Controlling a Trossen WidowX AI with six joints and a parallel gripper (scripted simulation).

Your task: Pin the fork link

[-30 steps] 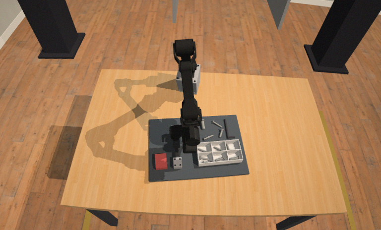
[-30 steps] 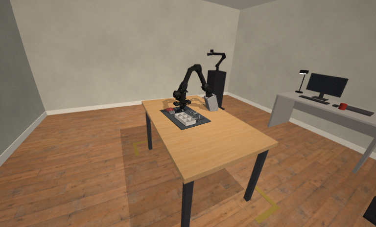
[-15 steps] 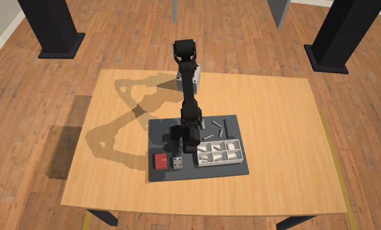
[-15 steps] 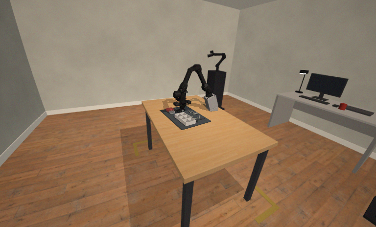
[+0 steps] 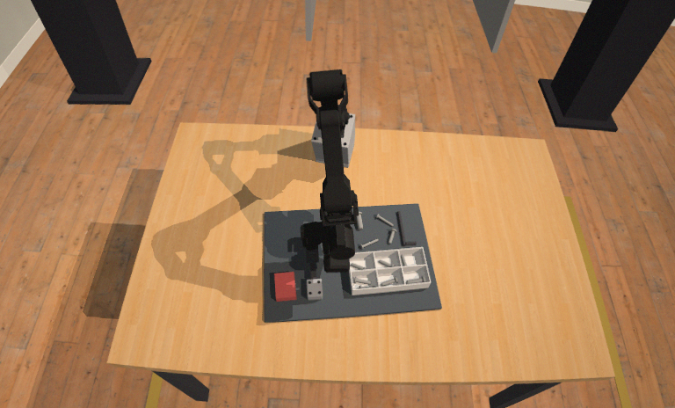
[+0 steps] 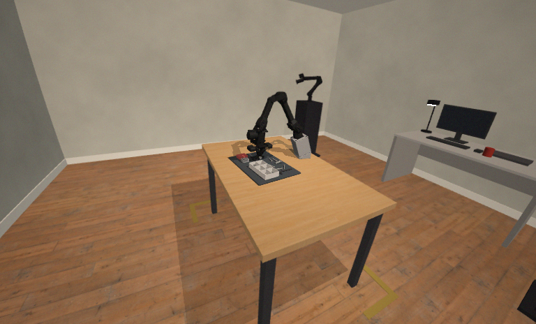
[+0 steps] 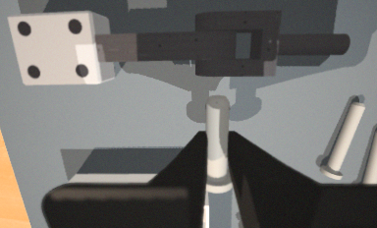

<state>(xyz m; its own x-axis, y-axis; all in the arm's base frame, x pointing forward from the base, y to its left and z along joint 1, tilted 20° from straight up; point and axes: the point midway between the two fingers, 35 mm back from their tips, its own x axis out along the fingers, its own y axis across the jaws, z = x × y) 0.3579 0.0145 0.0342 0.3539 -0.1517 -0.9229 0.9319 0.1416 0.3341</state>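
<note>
In the wrist view my gripper (image 7: 216, 139) is shut on a light grey pin (image 7: 216, 132) whose free end points toward the dark fork link (image 7: 238, 43). The fork straddles the dark eye plate (image 7: 147, 46), which sticks out of a white block with four holes (image 7: 56, 47). A square opening shows in the fork's top. The pin tip is a short way from the fork's near cheek and apart from it. In the top view the gripper (image 5: 334, 257) hangs low over the dark mat, left of the parts box (image 5: 388, 270), and hides the fork.
Loose pins lie on the mat to the right (image 7: 341, 140) and behind the box (image 5: 383, 220). A red block (image 5: 284, 286) and the white block (image 5: 314, 288) sit at the mat's front left. A long black bar (image 5: 402, 228) lies at the back right.
</note>
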